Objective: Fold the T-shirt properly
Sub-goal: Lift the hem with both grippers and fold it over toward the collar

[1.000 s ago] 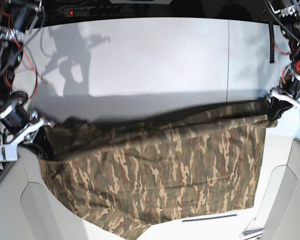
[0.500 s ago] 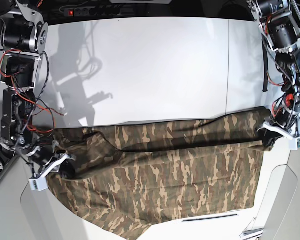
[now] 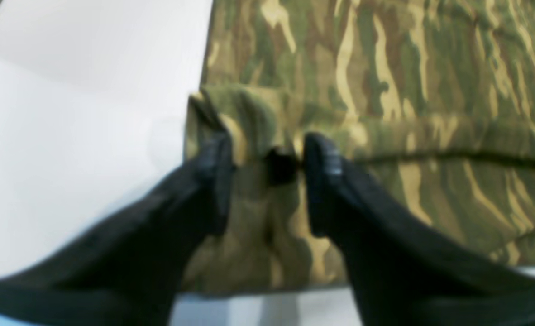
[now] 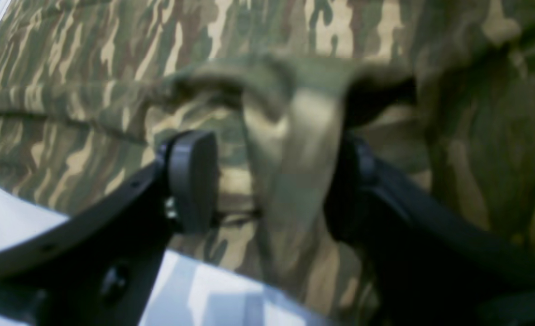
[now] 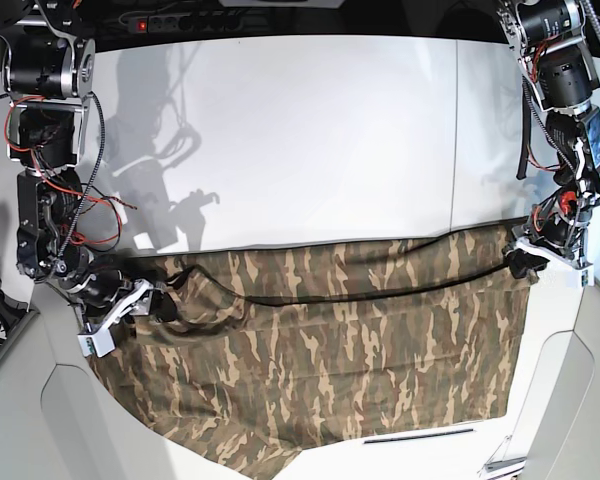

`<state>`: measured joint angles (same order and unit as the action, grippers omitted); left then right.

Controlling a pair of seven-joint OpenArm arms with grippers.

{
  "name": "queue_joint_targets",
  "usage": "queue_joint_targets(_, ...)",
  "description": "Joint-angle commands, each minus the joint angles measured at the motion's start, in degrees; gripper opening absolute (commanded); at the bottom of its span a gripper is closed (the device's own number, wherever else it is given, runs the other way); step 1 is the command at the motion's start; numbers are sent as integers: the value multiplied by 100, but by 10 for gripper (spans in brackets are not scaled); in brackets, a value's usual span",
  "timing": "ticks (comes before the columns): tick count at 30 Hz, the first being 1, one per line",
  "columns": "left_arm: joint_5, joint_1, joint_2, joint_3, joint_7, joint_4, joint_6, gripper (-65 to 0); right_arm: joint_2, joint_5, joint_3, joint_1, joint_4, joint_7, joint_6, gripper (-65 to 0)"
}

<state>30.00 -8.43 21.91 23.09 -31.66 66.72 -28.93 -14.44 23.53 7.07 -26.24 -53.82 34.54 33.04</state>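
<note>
While both arms reach in from the sides of the base view, the T-shirt lies spread across the near half of the white counter, its camouflage cloth in brown, tan and olive running almost the full width between them. Upper part doubled over: a long folded band crosses the cloth from side to side, with a dark crease line beneath it. Lower edge sags toward the near rim of the counter, hem uneven at bottom left.

Left pincer sits at the cloth's corner on the base view's right. Left wrist view: two black fingers with a bunched ridge of fabric between them, opening to let go of the folded corner right at the cloth's edge; bare white counter just beside it.

Right pincer sits at the opposite corner, on the base view's left. Right wrist view: a grey pad on one side, a dark finger on the other, and a thick tan-green roll of fabric standing between them. Roll touches the dark finger; whether the grey pad presses the cloth, cannot tell, view blurred.

Far half of the counter carries only arm shadows.
</note>
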Motion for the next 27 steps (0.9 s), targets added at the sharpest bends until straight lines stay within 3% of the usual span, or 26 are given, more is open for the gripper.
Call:
queue_joint_targets(1,63,-125,118,37,50,83,-2,-357,-66,96,42,-151,-76,33,15,-277)
queue_joint_targets(5,101,-120,129,264,-195,116,-175,-358,-66,162,461,-149,-109,619,17,-277)
queue_joint_targets(9,595,-101,129,634,-595,116,-225,-357,-109,562,1375,-120,-238,1019,24,-277)
queue_joint_targets(17,1014,166,127,1036,-798,116,-391,-357,-149,879,3005,319,-516,1012,20,-277)
queue_joint_targets(27,1165,238,79,1233,-807,114,-404,-299,-284,1093,3314,1040,-509,581,20,-277)
